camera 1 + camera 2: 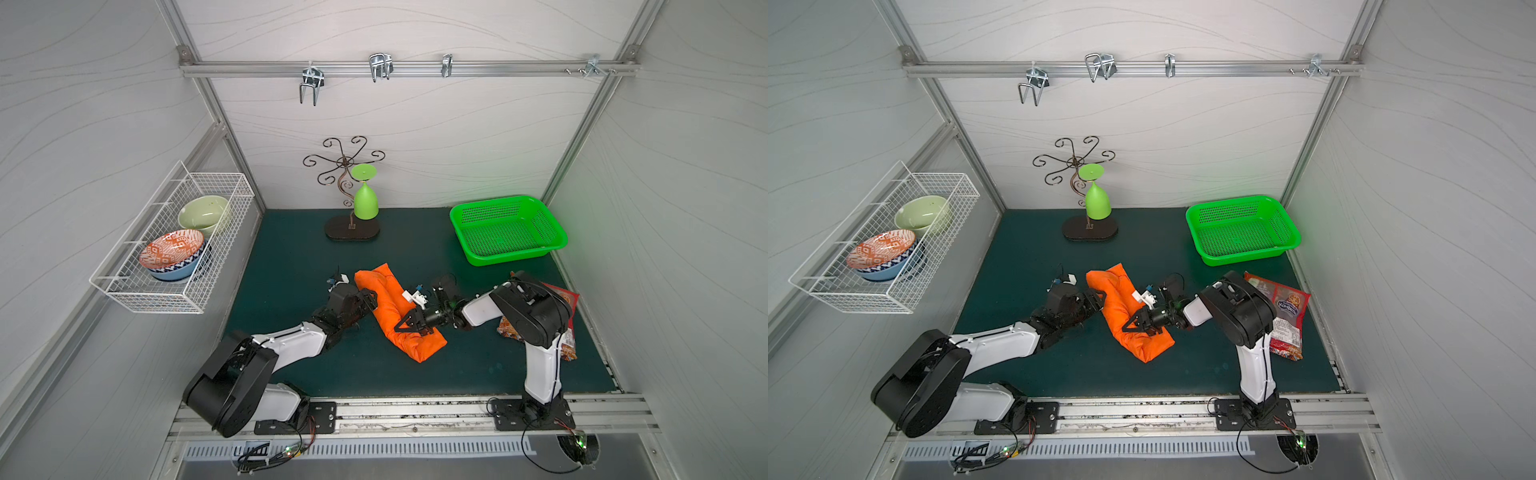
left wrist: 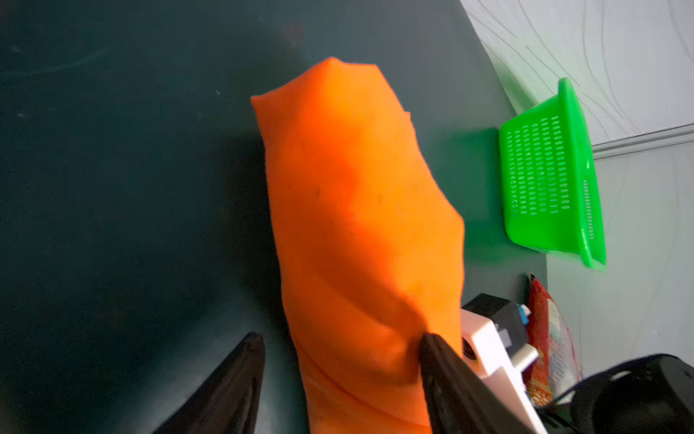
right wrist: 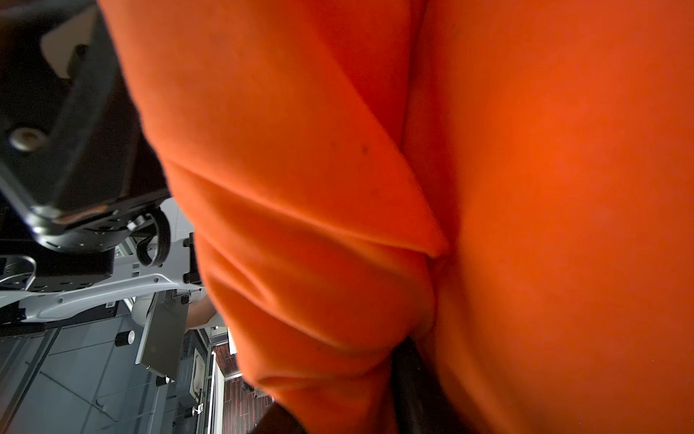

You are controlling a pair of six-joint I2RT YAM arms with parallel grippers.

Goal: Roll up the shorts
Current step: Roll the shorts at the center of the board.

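in both top views the bright orange cloth shorts [image 1: 386, 305] [image 1: 1121, 309] lay in the middle of the dark green table mat [image 1: 291, 257] as one long, thick roll. it was set diagonally, well apart from the green perforated plastic basket [image 1: 507, 228]. the rolling looked nearly finished: no flat leg or waistband was spread on the mat, and only one pointed corner stood out at the far end (the drawstring could not be seen).

the left gripper [image 1: 369, 298] was beside the far half of the roll. in the left wrist view its two black fingers [image 2: 443, 368] stood wide apart on each side of the roll. one touched the cloth and the other was clear of it, so it held nothing.

the right gripper [image 1: 405, 324] lay on the nearer half. in the right wrist view a fold of cloth sat between its narrowly set fingers [image 3: 409, 375], so it seemed to pinch the shorts.

what was left, in my judgement, was to tuck the corner, tighten the roll, and take both grippers away without unrolling it.
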